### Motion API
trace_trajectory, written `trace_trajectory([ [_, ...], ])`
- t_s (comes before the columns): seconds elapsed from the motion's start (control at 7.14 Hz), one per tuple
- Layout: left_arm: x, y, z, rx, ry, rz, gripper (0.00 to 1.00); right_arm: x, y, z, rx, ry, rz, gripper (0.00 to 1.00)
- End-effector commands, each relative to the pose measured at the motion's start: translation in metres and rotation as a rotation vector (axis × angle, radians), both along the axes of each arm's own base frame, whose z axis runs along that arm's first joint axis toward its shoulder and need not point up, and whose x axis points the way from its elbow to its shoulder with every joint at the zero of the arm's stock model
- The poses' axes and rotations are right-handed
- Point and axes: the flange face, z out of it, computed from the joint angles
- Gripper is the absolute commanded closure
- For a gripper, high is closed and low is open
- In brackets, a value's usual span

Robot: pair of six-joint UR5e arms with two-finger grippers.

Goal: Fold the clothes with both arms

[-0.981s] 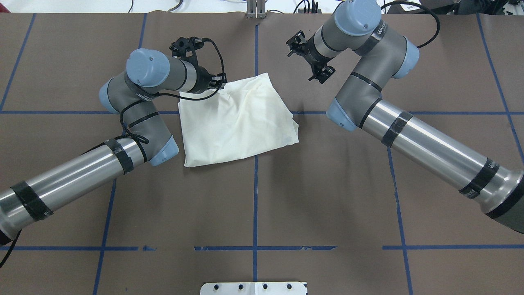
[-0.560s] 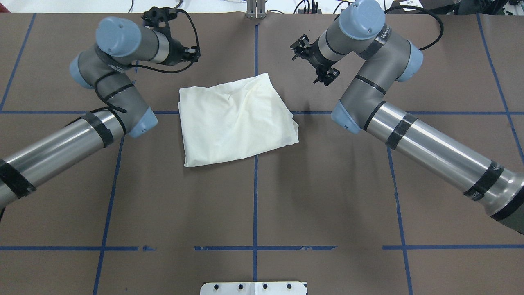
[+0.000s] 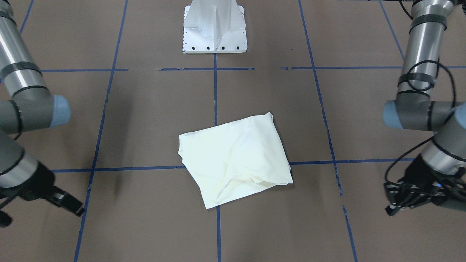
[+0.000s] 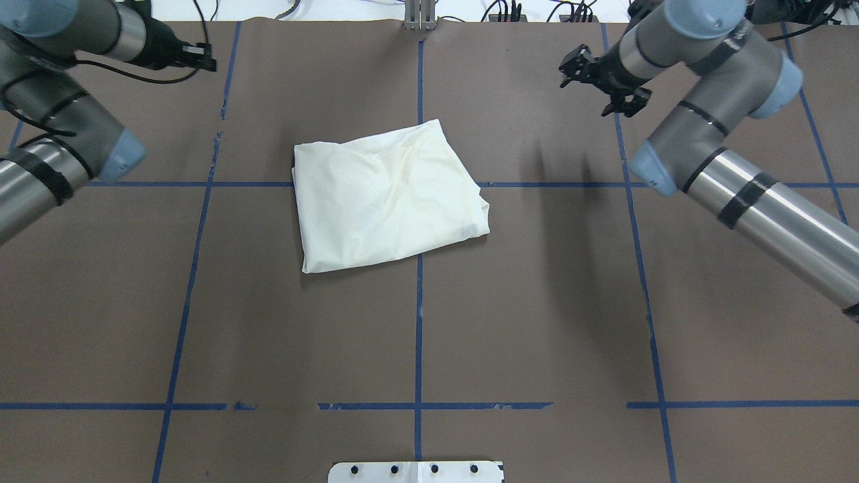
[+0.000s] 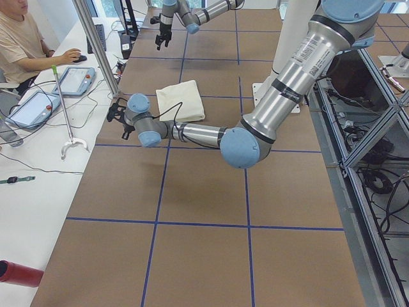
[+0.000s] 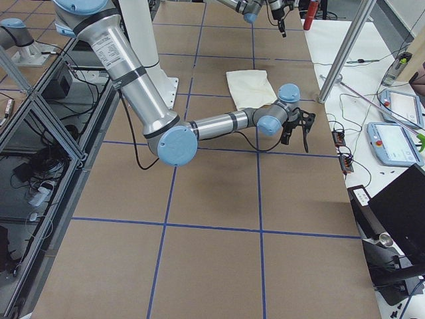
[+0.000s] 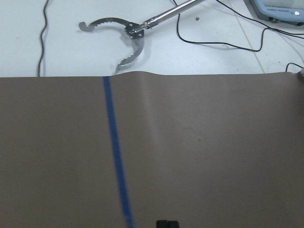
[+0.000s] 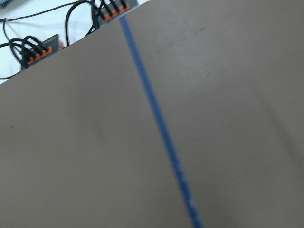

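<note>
Arms (image 4: 738, 191) wide apart, far corners (shirt (image 4: 389, 194) between)

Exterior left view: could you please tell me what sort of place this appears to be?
Probably a robotics lab: a seated operator beside a teach pendant, a blue-taped table, and aluminium framing with loose cabling.

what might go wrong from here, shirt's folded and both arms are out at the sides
1. The shirt lies folded but rumpled, with creases and a puckered edge on the operators' side. Its loose layers might spring open, or shift if they are regrasped.
2. The left gripper hangs near the far edge of the table, where a toothed grabber tool and cables lie just beyond. An outward sweep might snag them.
</note>
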Motion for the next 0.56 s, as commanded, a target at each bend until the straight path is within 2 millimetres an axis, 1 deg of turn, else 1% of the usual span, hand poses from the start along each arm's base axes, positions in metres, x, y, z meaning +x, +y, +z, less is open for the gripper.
trace_trajectory([
  [0.0,-0.116,0.022,0.045,0.056,-0.183,0.06,0.7,0.125,0.029,0.074,0.129,0.113,-0.177,0.0],
  [0.14,-0.152,0.047,0.052,0.058,-0.248,0.099,0.64,0.159,0.048,0.081,0.154,0.156,-0.244,0.0],
  [0.28,-0.19,0.072,0.038,-0.013,-0.243,0.127,0.61,0.185,0.073,0.079,0.137,0.19,-0.305,0.0],
  [0.42,-0.213,0.091,0.013,-0.071,-0.253,0.159,0.58,0.192,0.111,0.079,0.141,0.206,-0.362,0.0],
])
